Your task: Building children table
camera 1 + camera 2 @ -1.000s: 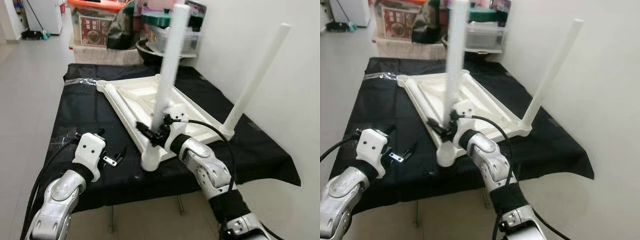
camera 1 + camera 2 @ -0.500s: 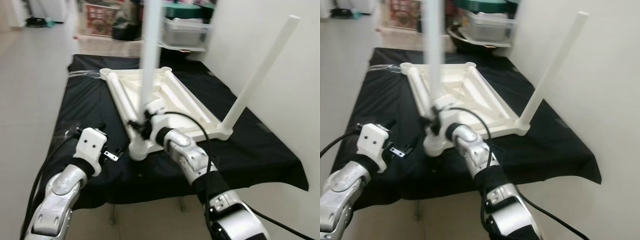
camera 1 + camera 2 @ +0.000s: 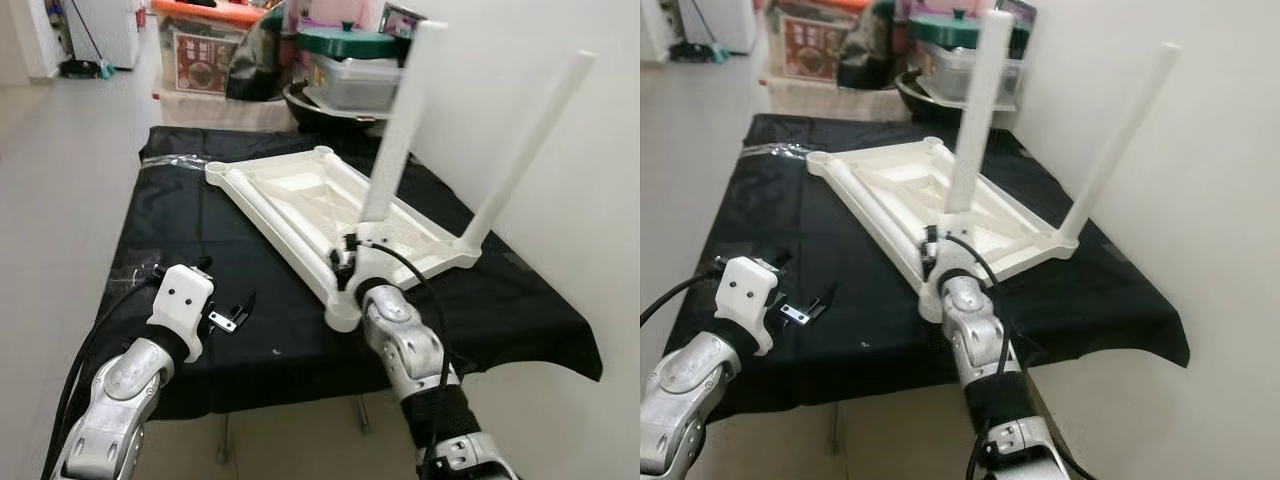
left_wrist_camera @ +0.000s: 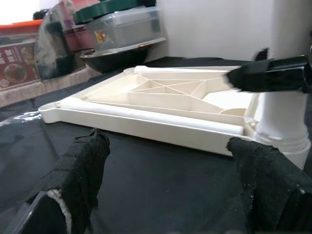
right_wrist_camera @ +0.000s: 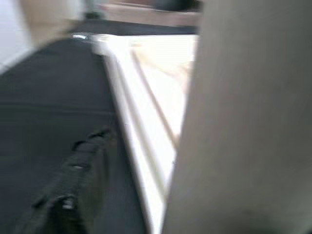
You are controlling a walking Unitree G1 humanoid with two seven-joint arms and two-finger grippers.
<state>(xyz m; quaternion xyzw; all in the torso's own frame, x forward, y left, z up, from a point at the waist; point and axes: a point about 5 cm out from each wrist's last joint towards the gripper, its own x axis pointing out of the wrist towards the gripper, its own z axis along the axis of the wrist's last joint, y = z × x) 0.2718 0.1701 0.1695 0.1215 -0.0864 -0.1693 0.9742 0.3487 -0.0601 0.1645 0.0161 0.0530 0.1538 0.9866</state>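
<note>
A white plastic table top (image 3: 300,195) lies upside down on a table covered in black cloth (image 3: 180,230). One white leg (image 3: 525,140) stands in its near right corner. My right gripper (image 3: 345,268) is open around the lower part of a second leg (image 3: 400,120), which leans to the right in the near left corner socket (image 3: 342,315). In the right wrist view that leg (image 5: 243,122) is close and blurred. Left of the table top, my left gripper (image 3: 228,317) hovers open over the cloth, its padded fingers (image 4: 83,175) wide apart.
A white wall runs close along the right side. Behind the table stand a box with an orange lid (image 3: 195,45), a green-lidded container (image 3: 350,60) and a dark bowl (image 3: 320,105). Bare tiled floor (image 3: 60,170) lies to the left.
The leg in my right gripper has swung from nearly upright to leaning right, its base still in the corner socket. The head view shifted. My left gripper stayed where it was.
</note>
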